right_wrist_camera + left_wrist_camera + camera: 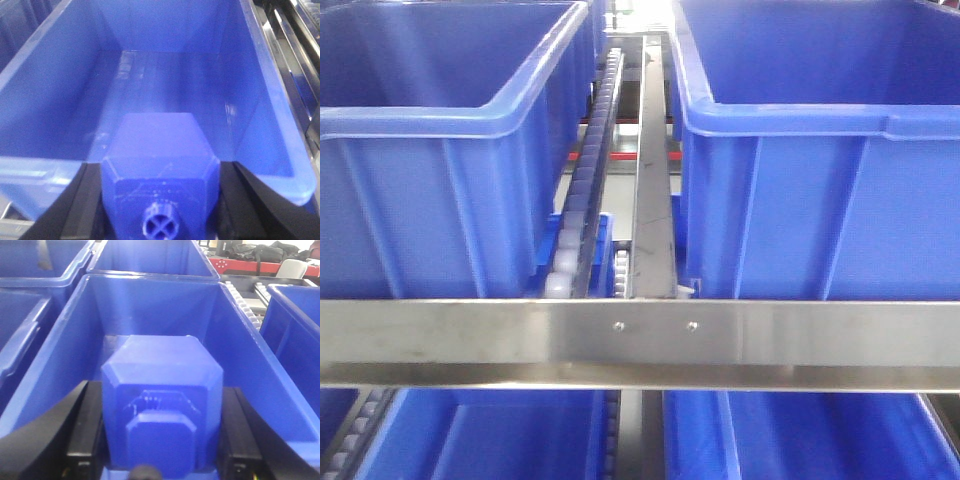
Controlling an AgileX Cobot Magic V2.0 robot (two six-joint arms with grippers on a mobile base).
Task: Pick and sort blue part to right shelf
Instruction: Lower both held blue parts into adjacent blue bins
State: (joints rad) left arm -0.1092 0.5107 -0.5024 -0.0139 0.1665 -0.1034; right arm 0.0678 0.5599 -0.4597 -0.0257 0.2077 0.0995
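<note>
In the left wrist view, the blue part (161,362), a solid-blue block with a low flat stepped top, sits between the black fingers (85,425) of my left gripper (160,405), which is shut on it. It hangs in front of a blue crate (150,305). In the right wrist view, my right gripper (160,175) is shut on a similar blue block with a round knob (160,145), in front of another blue crate (165,35). The right shelf (640,335) shows its steel front bar in the front view. Neither gripper appears in that view.
Two large blue crates (440,200) (820,200) stand on the rack, with a white roller rail (585,180) and a steel divider (650,170) between them. More blue crates (490,440) sit on the level below. Further crates (295,325) flank the one in front of my left gripper.
</note>
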